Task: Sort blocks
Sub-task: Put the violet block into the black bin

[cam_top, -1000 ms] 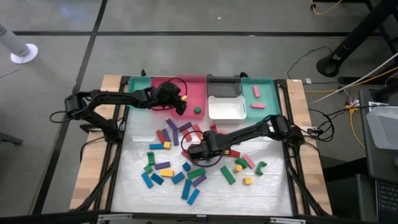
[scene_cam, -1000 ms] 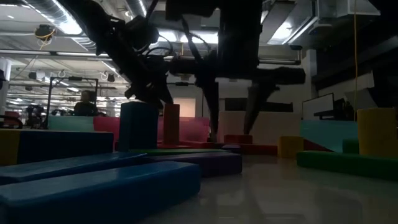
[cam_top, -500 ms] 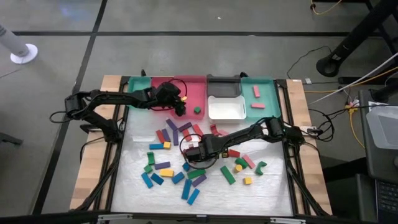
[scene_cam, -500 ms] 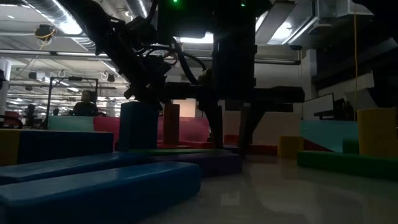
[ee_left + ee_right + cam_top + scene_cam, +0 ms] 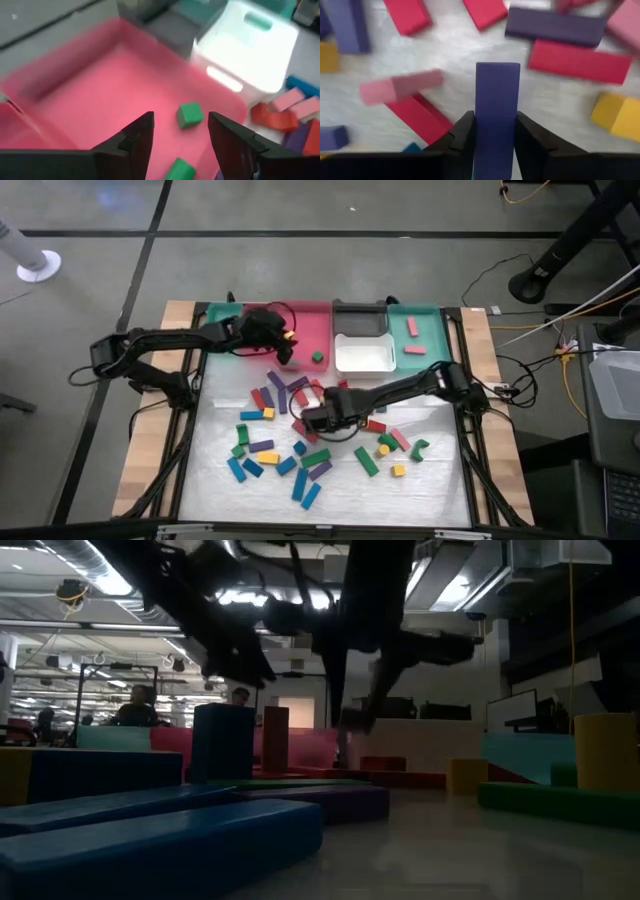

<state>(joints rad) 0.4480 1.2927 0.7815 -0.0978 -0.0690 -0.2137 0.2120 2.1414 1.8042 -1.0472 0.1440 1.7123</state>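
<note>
Between scattered blocks (image 5: 300,442), purple bar (image 5: 496,105) gripped.

Two dark, jointed robot arms, black cables looping off each; left gripper (image 5: 180,145) and right gripper (image 5: 495,137) have black matte angular fingers.

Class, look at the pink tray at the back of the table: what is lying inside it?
The pink tray holds two green blocks: one lies ahead of the left gripper, the other shows between its open fingers. The arm covers part of the tray floor from above.
</note>
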